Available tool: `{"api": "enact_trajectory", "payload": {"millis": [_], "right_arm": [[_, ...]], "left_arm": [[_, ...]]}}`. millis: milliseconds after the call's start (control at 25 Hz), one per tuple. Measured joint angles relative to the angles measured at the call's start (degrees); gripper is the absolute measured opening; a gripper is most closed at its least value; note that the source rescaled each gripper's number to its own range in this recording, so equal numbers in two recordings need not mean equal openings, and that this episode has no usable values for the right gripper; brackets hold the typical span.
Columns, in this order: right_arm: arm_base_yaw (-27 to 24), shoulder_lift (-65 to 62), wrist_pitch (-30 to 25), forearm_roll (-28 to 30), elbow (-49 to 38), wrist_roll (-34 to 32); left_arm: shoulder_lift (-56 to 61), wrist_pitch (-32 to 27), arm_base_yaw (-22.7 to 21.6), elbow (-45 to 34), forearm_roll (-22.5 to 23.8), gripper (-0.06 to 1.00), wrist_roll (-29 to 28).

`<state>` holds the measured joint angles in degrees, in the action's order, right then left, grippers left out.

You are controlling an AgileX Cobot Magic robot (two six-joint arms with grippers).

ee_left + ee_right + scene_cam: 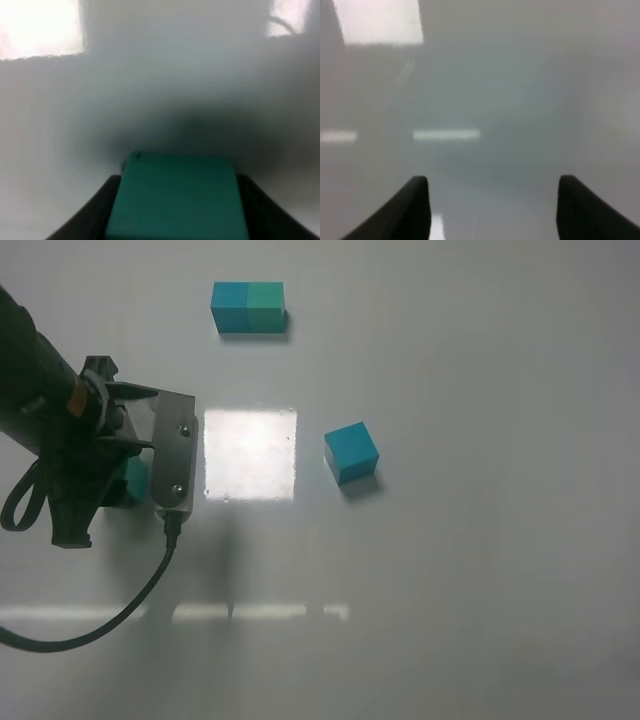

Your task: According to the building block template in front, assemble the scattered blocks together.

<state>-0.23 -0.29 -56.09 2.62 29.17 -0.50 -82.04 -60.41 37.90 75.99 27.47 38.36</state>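
Exterior high — template bar [248, 306] lengthwise left-to-right

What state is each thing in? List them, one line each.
two-cube bar: joined, lying on the table, nothing touching it.
green cube: gripped between the fingers of the left claw.
blue cube: loose on the table, nothing touching it.
left claw: shut on the green cube.
right claw: open, empty.

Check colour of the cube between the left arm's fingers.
The cube is plain sea-green, no pattern visible; the left wrist view shows it best.
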Motion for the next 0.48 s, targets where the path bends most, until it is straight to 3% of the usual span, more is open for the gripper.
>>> {"api": "enact_trajectory", "payload": {"millis": [240, 480], "right_arm": [[0.0, 0.0, 0.0, 0.0, 0.0, 0.0], [0.0, 0.0, 0.0, 0.0, 0.0, 0.0]], "left_arm": [[-0.6, -8.2, 6.3, 12.2, -1.8, 0.02, -2.1], [-6.2, -9.4, 15.2, 27.5, -2.4, 0.02, -9.9]]}}
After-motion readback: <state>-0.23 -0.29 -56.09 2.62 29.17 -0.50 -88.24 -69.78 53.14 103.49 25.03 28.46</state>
